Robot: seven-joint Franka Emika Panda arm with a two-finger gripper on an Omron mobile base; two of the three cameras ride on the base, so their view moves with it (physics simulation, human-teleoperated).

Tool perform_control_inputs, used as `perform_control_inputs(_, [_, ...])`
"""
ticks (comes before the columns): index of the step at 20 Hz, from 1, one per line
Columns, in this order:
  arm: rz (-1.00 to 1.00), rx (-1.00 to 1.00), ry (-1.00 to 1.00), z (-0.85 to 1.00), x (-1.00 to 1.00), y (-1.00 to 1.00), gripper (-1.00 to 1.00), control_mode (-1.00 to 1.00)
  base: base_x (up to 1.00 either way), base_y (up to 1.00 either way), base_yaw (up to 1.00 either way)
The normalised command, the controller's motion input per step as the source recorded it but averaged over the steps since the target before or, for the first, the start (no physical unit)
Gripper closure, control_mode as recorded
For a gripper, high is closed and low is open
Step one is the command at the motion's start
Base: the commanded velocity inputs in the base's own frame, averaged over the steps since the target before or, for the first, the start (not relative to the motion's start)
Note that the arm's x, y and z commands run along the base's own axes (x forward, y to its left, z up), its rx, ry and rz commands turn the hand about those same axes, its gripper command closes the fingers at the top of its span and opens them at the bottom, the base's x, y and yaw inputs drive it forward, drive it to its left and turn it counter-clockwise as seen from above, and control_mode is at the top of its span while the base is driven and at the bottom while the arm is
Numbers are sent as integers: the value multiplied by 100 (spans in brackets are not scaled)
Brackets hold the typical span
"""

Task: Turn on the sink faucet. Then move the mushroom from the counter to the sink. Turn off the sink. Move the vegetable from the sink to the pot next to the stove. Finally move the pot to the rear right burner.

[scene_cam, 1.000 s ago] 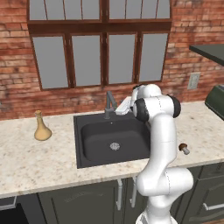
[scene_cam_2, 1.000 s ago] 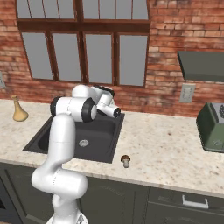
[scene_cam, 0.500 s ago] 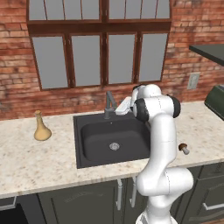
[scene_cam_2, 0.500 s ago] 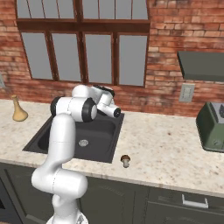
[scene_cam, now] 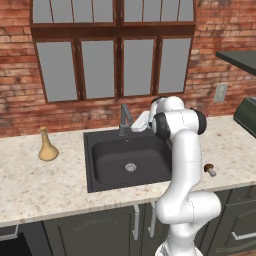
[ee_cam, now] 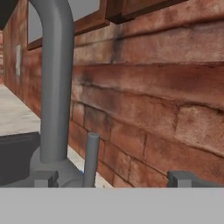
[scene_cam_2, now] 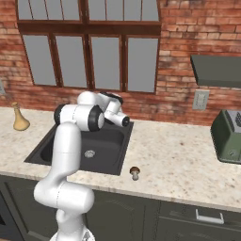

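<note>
We have the end effector (ee_cam: 113, 178) spread wide and holding nothing, right at the faucet (ee_cam: 54, 83), its lever (ee_cam: 91, 158) between the fingertips. The mushroom (scene_cam_2: 135, 172) sits on the table (scene_cam_2: 179, 160), right of the sink (scene_cam_2: 106, 146), near the front edge.

faucet spout: a thick grey tube (ee_cam: 56, 83) rising from its base at about 8 o'clock up to 11 o'clock, where it curves off the frame's top.
faucet base: a rounded grey collar (ee_cam: 52, 168) at 7 o'clock, under the tube.
faucet handle: a thin grey lever (ee_cam: 91, 158) standing upright just beside the tube, toward 6 o'clock, apart from it.
brick wall: red-brown courses (ee_cam: 153, 105) filling the 12 to 5 o'clock side, behind the faucet.
window frame: dark wood edge (ee_cam: 124, 9) at 12 o'clock.
counter: pale speckled surface (ee_cam: 15, 118) at 9 o'clock.
sink: dark rim (ee_cam: 17, 155) at 8 o'clock.
gripper: fingertips (ee_cam: 113, 178) spread wide at 7 and 5 o'clock; the handle stands between them, touching neither.
</note>
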Motion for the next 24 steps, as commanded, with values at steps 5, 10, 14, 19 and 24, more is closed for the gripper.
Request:
perform_control_inputs(5, [3, 0, 0, -1, -12, 17, -100, -100, 0, 0, 0])
perform_control_inputs(10, [2, 0, 0, -3, -6, 17, -100, -100, 0, 0, 0])
perform_control_inputs(14, [1, 0, 0, -1, 0, 16, -100, -100, 0, 0, 0])
perform_control_inputs(19, [0, 0, 0, -3, 4, 15, 100, -100, 0, 0, 0])
perform_control_inputs(24, [0, 0, 0, -4, 10, 9, 100, -100, 0, 0, 0])
